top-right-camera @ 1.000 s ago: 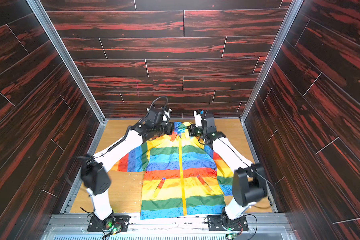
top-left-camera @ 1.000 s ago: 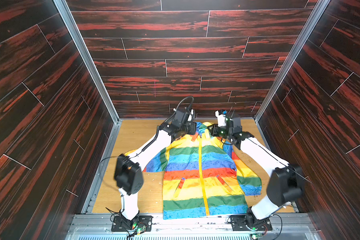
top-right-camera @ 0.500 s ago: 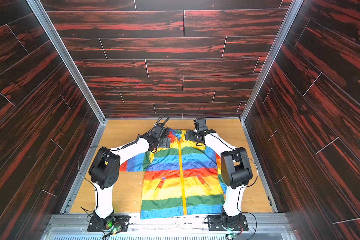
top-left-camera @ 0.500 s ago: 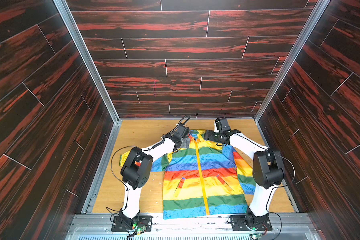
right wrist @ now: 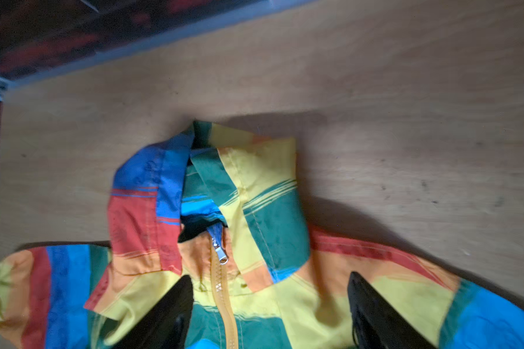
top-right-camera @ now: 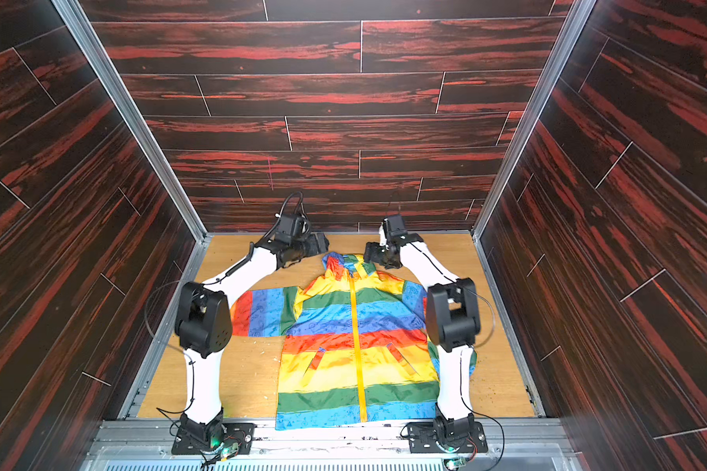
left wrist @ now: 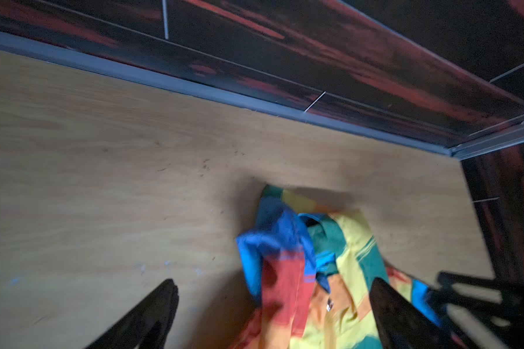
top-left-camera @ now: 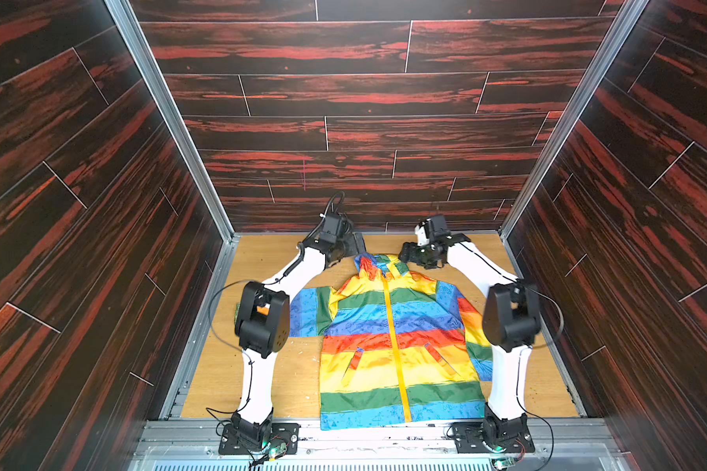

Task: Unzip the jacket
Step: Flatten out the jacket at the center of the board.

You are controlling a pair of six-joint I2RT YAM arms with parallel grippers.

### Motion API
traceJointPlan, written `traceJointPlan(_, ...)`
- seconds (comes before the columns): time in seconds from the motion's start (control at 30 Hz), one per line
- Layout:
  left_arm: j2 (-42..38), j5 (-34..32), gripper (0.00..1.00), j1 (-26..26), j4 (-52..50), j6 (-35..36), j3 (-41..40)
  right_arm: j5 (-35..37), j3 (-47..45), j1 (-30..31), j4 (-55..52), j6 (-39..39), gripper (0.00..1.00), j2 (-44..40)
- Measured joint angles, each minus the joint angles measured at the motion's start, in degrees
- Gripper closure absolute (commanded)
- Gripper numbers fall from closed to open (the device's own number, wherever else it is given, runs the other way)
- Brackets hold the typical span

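Striped jacket (top-left-camera: 392,338) lies zipped on the wooden table (top-left-camera: 270,379), both grippers released beside its hood (top-left-camera: 378,265).
The jacket lies front up, hood toward the back wall, hem at the near edge between the arm bases. Its yellow zipper (top-right-camera: 356,346) is closed up to the collar, silver pull (right wrist: 221,255) at the top. The left gripper (left wrist: 273,282) and right gripper (right wrist: 270,276) hold their jaws wide apart, grasping nothing.
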Motion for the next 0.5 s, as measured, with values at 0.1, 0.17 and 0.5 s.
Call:
traceJointPlan(0.1, 5.25, 2.86, 0.0, 0.2, -1.16, -2.64, 4.07, 0.94, 5.84, 1.18, -4.46, -0.61, 0.19, 4.72)
traceJointPlan(0.17, 8.74, 4.61, 0.0, 0.2, -2.21, -4.5, 6.51, 1.44, 10.64, 1.73, -7.19, -0.63, 0.19, 7.93)
traceJointPlan(0.5, 17.29, 14.43, 0.0, 0.96, -5.77, -16.65, 13.29, 2.75, 15.58, 1.55, -10.88, -0.57, 0.19, 10.67)
